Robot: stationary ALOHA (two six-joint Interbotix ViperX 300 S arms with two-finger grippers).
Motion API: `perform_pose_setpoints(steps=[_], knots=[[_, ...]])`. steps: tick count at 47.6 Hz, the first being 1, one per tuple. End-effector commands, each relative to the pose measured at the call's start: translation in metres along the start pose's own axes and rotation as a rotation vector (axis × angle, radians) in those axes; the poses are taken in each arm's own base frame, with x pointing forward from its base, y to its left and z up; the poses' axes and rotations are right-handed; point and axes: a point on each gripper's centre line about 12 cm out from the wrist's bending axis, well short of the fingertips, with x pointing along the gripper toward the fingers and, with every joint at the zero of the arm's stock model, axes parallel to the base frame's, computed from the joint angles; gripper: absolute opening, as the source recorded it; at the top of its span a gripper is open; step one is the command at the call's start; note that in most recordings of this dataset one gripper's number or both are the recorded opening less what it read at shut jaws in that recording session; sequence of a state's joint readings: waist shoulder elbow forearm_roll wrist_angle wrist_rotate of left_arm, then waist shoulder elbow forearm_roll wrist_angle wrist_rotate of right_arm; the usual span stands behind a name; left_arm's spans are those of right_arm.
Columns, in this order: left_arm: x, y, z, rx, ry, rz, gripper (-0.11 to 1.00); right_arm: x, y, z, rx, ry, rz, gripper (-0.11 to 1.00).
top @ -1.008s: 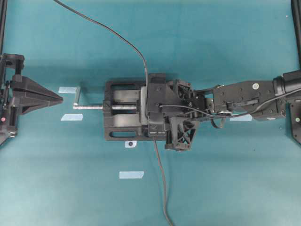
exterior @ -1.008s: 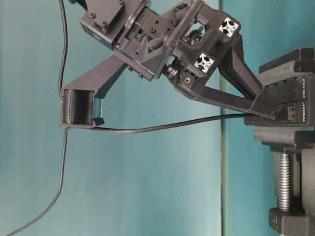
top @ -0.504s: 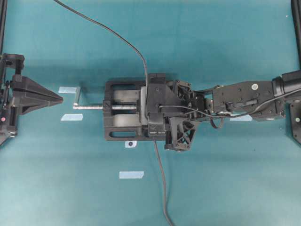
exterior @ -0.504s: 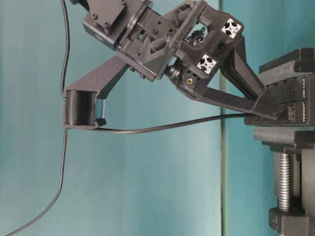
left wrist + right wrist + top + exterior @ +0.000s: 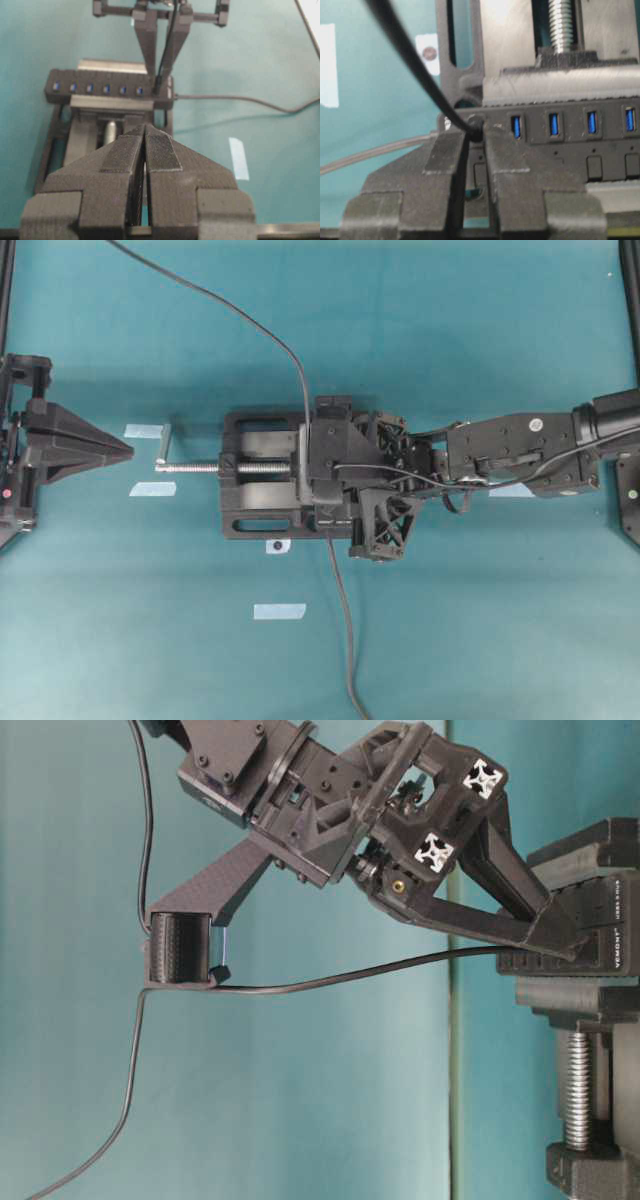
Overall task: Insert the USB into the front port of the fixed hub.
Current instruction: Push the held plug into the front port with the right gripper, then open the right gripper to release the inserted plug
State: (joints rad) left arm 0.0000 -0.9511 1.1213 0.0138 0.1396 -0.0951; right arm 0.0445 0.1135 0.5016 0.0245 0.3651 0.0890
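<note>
Teal surface (image 5: 480,620): right pincer (image 5: 472,150) grips the USB (image 5: 474,125) at the fixed hub (image 5: 570,131)'s end port; left pincer (image 5: 145,150) closed, idle. Slight tilt risks jamming the plug.

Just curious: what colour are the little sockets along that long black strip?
Blue. The ports on the hub show best in the right wrist view.
</note>
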Motion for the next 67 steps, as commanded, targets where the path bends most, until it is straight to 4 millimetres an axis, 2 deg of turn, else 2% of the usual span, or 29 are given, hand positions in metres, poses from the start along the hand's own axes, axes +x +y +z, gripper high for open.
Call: perform_pose_setpoints(steps=[1, 14, 28, 41, 51, 59, 67], knots=[[0.000, -0.001, 0.005, 0.000, -0.018, -0.003, 0.00, 0.001, 0.010, -0.005, -0.006, 0.023, 0.013, 0.06], [0.000, -0.001, 0.005, -0.001, -0.018, -0.003, 0.00, 0.001, 0.010, -0.003, -0.004, 0.019, 0.014, 0.06], [0.000, -0.001, 0.005, -0.001, -0.018, -0.003, 0.00, -0.005, 0.011, 0.009, -0.011, -0.039, 0.019, 0.06], [0.000, -0.001, 0.005, -0.001, -0.027, -0.004, 0.00, -0.006, 0.011, 0.013, -0.009, -0.044, 0.019, 0.05], [-0.002, -0.001, 0.006, -0.001, -0.037, -0.005, 0.00, -0.010, 0.012, 0.017, -0.008, -0.064, 0.021, 0.08], [-0.004, -0.001, 0.007, -0.001, -0.044, -0.005, 0.00, -0.015, 0.011, 0.019, -0.007, -0.073, 0.022, 0.19], [-0.004, -0.001, 0.007, -0.003, -0.044, -0.005, 0.00, -0.021, 0.010, 0.023, -0.003, -0.090, 0.022, 0.45]])
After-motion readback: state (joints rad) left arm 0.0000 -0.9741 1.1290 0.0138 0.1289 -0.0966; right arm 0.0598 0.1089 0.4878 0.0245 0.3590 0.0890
